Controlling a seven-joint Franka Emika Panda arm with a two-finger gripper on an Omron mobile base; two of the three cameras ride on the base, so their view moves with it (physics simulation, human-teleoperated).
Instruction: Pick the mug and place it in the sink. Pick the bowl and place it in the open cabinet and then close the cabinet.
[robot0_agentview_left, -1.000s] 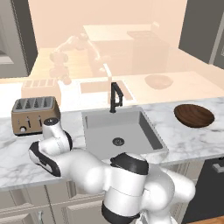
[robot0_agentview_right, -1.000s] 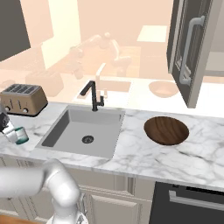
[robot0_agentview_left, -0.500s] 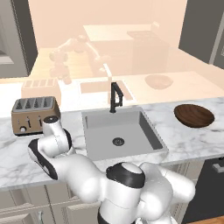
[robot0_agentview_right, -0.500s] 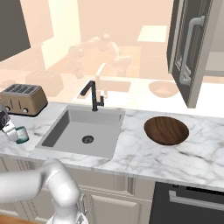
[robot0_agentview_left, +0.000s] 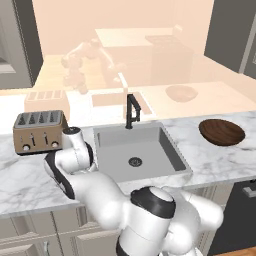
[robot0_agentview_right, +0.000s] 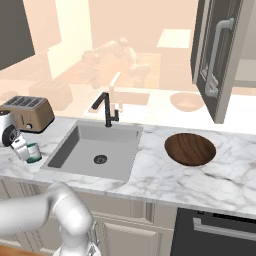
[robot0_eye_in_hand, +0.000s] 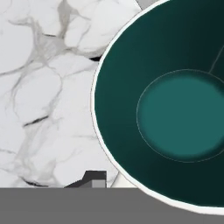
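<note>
Left base view: you see the square grey recessed sink (robot0_agentview_left: 137, 152) and the wide dark-brown wooden bowl (robot0_agentview_left: 222, 132) on the marble surface (robot0_agentview_left: 22, 175).

Right base view: the pincer (robot0_agentview_right: 24, 151) touches the small teal-green mug (robot0_agentview_right: 33, 152), left of the sink.

Hand view: the mug's interior; you cannot tell the pincer's spread.

Soft, even rendered light, warm peach haze on the wall, faint shadows, sharp focus.

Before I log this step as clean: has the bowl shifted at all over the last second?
No. The bowl lies on the same patch of counter as before, equally far to the right of the sink in the right base view.
</note>
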